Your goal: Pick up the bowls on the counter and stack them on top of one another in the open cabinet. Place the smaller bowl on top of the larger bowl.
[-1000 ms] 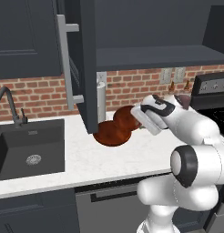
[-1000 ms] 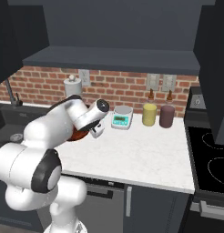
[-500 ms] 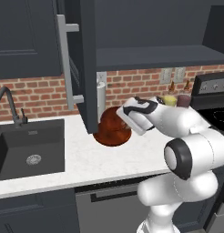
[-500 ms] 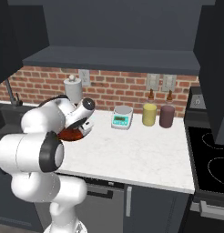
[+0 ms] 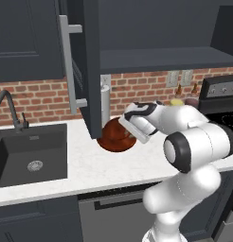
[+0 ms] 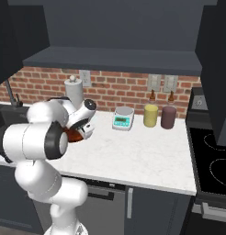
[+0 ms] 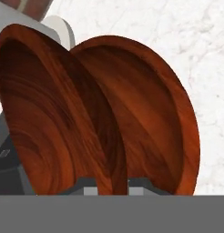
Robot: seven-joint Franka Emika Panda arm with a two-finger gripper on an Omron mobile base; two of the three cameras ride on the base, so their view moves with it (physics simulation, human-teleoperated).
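Two reddish-brown bowls are seen in the hand view: one bowl (image 7: 54,113) is pinched at its rim between the closed fingers of the gripper (image 7: 112,184), and a second bowl (image 7: 155,118) lies just behind it on the counter (image 7: 196,41). From the left base view, the second bowl is located on the white worktop beside the open cabinet door (image 5: 87,71), near the sink (image 5: 28,151).

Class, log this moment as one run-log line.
gripper: shut on bowl rim | second bowl: right behind it | cabinet: no bowl on the shelf yet
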